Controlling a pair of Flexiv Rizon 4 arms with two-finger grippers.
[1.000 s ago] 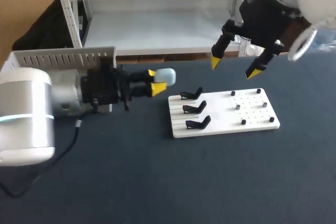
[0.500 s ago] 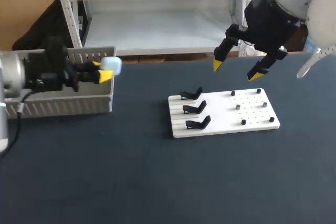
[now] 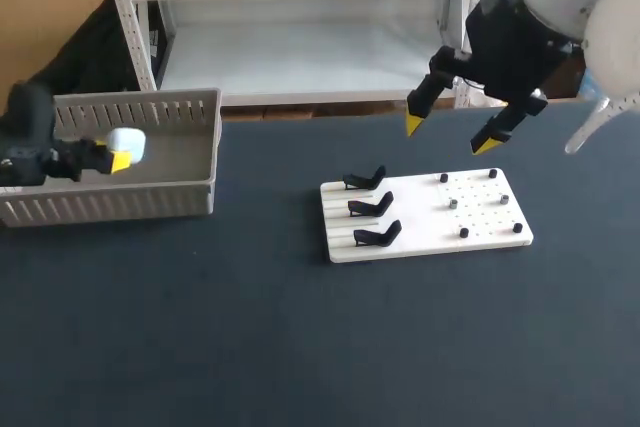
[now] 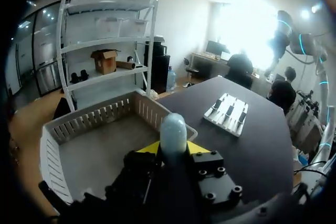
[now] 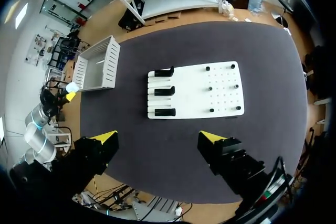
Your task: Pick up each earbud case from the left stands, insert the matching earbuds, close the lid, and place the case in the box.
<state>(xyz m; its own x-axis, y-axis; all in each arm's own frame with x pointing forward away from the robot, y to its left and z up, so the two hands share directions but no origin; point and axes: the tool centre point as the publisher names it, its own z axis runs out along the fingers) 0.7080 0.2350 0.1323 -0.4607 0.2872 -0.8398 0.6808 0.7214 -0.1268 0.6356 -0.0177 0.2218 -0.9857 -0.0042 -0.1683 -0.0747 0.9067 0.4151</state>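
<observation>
- My left gripper was closed on the pale blue earbud case, one yellow tip on each side of it.
- A second before, that gripper was in the middle of the counter, close to the white board. Half a second before, it was at the right end of the gray box.
- Now it had swung further left, and the case hung over the inside of the box, near the middle of its length.
- In the left wrist view the bare floor of the box lay under the case. The case was not touching it yet.
- The case looked closed, a smooth round shape with no lid sticking up.
- The three black stands on the left part of the board were all empty.
- My right gripper hung in the air above the far side of the board. Its fingers were wide apart and held nothing. It had hardly moved.
- I think this meant the carrying was almost done. What was left was to lower the case and let go.
- With no case on any stand, this was likely the last one.
</observation>
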